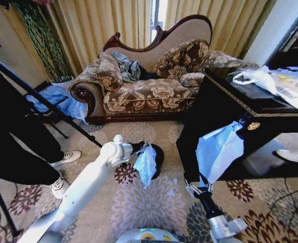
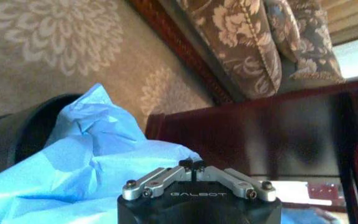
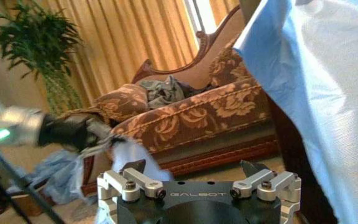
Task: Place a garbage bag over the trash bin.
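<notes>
The trash bin (image 1: 158, 154) is small and black and stands on the carpet in front of the sofa; its dark wall (image 2: 11, 140) also shows in the left wrist view. My left gripper (image 1: 140, 148) (image 2: 193, 163) is shut on the garbage bag (image 1: 146, 165) (image 2: 98, 154), a crumpled pale blue film hanging against the bin's near-left side. The right wrist view catches this bag (image 3: 128, 151) farther off. My right gripper (image 1: 193, 188) (image 3: 193, 166) is open, low by the dark table's front corner, with nothing between its fingers.
A larger pale blue plastic sheet (image 1: 219, 149) (image 3: 316, 88) hangs down the front of the dark table (image 1: 250, 109), just above my right gripper. A white plastic bag (image 1: 255, 78) lies on the table. The sofa (image 1: 149, 93) stands behind, and a tripod (image 1: 42, 104) to the left.
</notes>
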Controlling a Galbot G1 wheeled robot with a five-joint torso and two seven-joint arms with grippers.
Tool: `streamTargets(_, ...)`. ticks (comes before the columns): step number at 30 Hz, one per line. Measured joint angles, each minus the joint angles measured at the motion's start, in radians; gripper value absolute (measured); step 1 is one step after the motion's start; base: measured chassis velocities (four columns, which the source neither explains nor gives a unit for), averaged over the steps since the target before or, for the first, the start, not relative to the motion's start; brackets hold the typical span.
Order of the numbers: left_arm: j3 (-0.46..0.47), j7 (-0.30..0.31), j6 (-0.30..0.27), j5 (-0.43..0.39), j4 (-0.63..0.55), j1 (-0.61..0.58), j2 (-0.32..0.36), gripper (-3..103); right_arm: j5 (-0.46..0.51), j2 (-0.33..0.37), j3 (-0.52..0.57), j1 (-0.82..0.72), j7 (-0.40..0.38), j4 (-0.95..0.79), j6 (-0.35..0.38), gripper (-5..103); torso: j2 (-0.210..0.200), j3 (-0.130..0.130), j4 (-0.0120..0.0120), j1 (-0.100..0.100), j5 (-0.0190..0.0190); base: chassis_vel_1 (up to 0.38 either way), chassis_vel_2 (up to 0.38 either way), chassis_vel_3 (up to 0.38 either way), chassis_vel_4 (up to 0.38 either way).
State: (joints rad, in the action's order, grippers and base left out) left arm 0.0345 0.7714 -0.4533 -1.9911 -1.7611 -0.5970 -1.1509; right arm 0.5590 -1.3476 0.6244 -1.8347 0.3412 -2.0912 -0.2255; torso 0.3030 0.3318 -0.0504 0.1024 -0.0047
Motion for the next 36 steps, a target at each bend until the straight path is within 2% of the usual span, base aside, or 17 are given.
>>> streamTargets(4,-0.005,-0.007,0.000,-0.011,0.085,0.060,-0.041,0,-0.006,-0.008,-0.012,0.005,0.018,0.018,-0.010,96,0.000,0.000,-0.0001,0.000,0.0001,0.000,0.000,0.000,0.000)
streamTargets(8,0.001,-0.012,-0.008,-0.011,0.146,0.072,-0.072,0,-0.014,-0.012,-0.015,0.004,0.028,0.026,-0.019,95,0.000,0.000,-0.0001,0.000,-0.0003,0.000,0.000,0.000,0.000)
streamTargets(16,0.044,-0.026,-0.015,0.041,0.175,-0.024,-0.057,0,-0.017,-0.003,-0.012,-0.005,0.037,0.030,-0.026,95,0.000,0.000,0.0004,0.000,-0.0004,0.000,0.000,0.000,0.000)
streamTargets(22,0.114,-0.028,-0.012,0.058,0.137,-0.105,-0.035,0,-0.032,-0.008,-0.021,-0.006,0.037,0.035,-0.027,95,0.000,0.000,0.0001,0.000,-0.0004,0.000,0.000,0.000,0.000)
streamTargets(27,0.151,-0.027,-0.008,0.046,0.103,-0.116,-0.021,0,-0.039,-0.010,-0.030,-0.009,0.042,0.036,-0.029,95,0.000,0.000,0.0001,0.000,-0.0002,0.000,0.000,0.000,0.000)
streamTargets(30,0.175,-0.038,-0.008,0.053,0.145,-0.110,-0.023,0,-0.054,-0.014,-0.055,-0.013,0.044,0.036,-0.034,95,0.000,0.000,0.0001,0.000,-0.0002,0.000,0.000,0.000,0.000)
streamTargets(36,0.138,-0.070,-0.026,0.084,0.203,-0.103,-0.037,0,-0.088,-0.018,-0.105,-0.011,0.042,0.066,-0.055,95,0.000,0.000,0.0000,0.000,-0.0003,0.000,0.000,0.000,0.000)
